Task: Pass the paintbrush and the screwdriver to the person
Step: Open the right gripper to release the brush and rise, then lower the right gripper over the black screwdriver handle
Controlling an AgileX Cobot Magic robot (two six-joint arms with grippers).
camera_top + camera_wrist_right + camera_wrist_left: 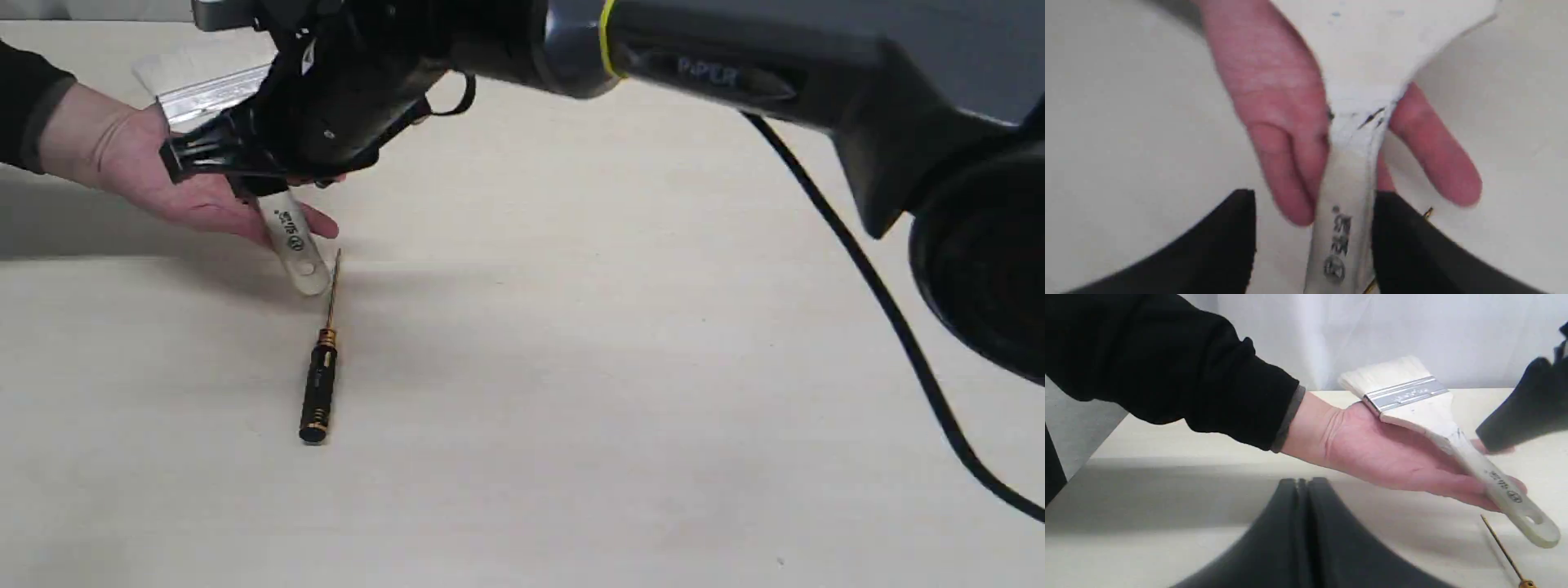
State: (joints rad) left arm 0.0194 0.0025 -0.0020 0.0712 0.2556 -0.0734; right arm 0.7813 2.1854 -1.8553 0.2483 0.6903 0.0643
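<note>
The paintbrush (290, 233) is found lying across the person's open hand (155, 167), at ten o'clock in the exterior view. Its long axis is run from eleven o'clock to five: the pale bristles are pointed up toward eleven, the handle's holed end down toward five, past the fingertips and out over the table (612, 425). The right gripper (1312, 198) is stretched across from the right and held over that handle. In the right wrist view its claw is seen apart, the handle set between the two black fingers, with a clear gap on one side; the other side is too close to call.

The screwdriver (318, 384) is laid flat on the table at eight o'clock, black handle toward six, thin shaft aimed at twelve, its tip brought just beside the brush's handle end. From the exterior the two look as if they touch; in the left wrist view a gap between shaft and handle is shown.

The left gripper (1303, 481) is caught only by its own camera, its fingers pressed together on nothing. The surface is a pale, plain tabletop, crossed at three to four o'clock by a black cable (882, 310). A white backdrop (1372, 330) is given by the left wrist view alone.
</note>
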